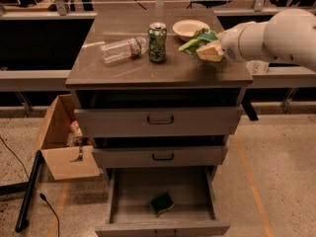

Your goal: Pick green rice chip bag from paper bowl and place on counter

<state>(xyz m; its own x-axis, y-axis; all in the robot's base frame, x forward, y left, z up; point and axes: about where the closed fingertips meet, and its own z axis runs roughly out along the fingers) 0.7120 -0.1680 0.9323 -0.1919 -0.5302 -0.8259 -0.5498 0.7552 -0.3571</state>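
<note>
Gripper (208,51), tan-fingered, on a bulky white arm (276,36) reaching in from the right; it sits low over the right part of the counter, just right and in front of the bowl; jaws closed together on the right end of the bag, with nothing else in their grip.

Green rice chip bag (194,42), crumpled light-green foil; out of the bowl, held at the gripper, with its upper edge overlapping the bowl's right rim in this view; whether its underside touches the counter cannot be told; long axis roughly left to right across the counter, the free left end lower in the picture and pointing toward the can.

Paper bowl (187,28), shallow, round, off-white; upright at the back right of the counter.

Counter (163,72), flat grey-brown top of a grey drawer cabinet, slightly glossy.

Dark green soda can (157,42), upright, just left of the bowl.

Clear plastic bottle (121,50), lying on its side left of the can.

Bottom drawer (118,201), pulled open; a dark flat object (162,204) lies inside.

Cardboard box (61,147), open, on the floor at left.
</note>
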